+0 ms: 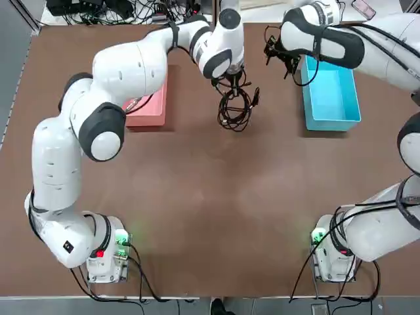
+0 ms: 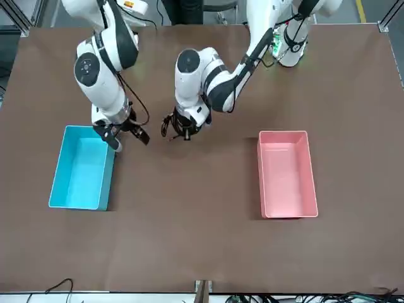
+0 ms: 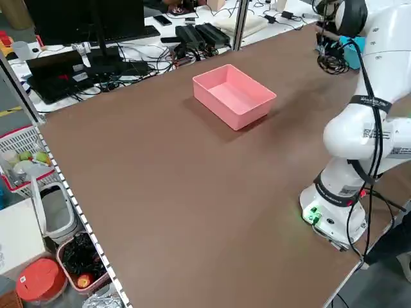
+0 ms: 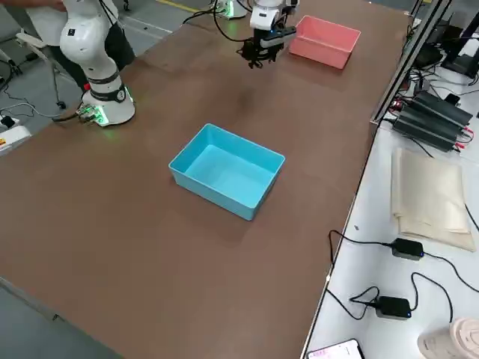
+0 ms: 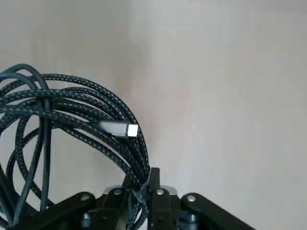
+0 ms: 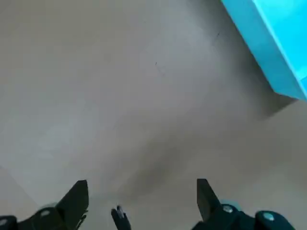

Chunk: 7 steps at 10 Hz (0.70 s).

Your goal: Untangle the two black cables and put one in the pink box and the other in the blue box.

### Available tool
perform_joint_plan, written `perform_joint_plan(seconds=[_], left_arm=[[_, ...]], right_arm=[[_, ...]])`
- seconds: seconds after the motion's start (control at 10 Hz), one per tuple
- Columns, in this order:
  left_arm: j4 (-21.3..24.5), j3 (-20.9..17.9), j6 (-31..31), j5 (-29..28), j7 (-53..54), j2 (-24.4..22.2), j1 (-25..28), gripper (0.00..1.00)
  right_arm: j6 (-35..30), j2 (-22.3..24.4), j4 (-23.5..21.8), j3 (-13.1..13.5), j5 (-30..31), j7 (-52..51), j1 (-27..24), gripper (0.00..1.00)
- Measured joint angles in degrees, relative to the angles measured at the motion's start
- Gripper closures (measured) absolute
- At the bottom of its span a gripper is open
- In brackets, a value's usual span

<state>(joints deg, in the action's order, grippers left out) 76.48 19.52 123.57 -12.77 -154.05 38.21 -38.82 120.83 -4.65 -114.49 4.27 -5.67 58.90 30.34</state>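
Observation:
The two black cables (image 1: 235,106) form one looped tangle at the far middle of the table, between the two boxes. My left gripper (image 1: 230,73) is shut on the top of the tangle (image 2: 174,125). In the left wrist view, braided loops (image 5: 72,122) with a silver plug (image 5: 121,129) fan out from the shut fingers (image 5: 154,184). The pink box (image 1: 152,110) lies half under the left arm and holds no cable (image 2: 287,173). The blue box (image 1: 331,92) also holds none (image 2: 81,167). My right gripper (image 2: 124,134) hovers open beside the blue box's inner edge (image 6: 278,48), with nothing gripped (image 6: 141,196).
The left arm's forearm (image 1: 141,62) spans over the pink box. The right arm's forearm (image 1: 321,36) hangs over the far end of the blue box. Cable clutter (image 1: 131,8) lies beyond the far table edge. Both arm bases (image 1: 108,252) stand at the near edge.

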Motion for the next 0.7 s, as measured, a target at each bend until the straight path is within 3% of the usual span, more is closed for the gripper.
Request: perform_joint_plan(seconds=[0.2,0.7], left_arm=[[-1.37,1.67,-2.09,0.09,0.00,-0.57,-0.18,0.85],[-3.22,1.78,-2.24,2.93,0.00,-0.57,1.51,0.85]], right_arm=[[-0.02,-0.05,-0.05,0.00,0.00,1.37,1.62,0.01],[-2.32,-0.07,-0.22,0.00,-0.31,2.99,4.50,0.03]])
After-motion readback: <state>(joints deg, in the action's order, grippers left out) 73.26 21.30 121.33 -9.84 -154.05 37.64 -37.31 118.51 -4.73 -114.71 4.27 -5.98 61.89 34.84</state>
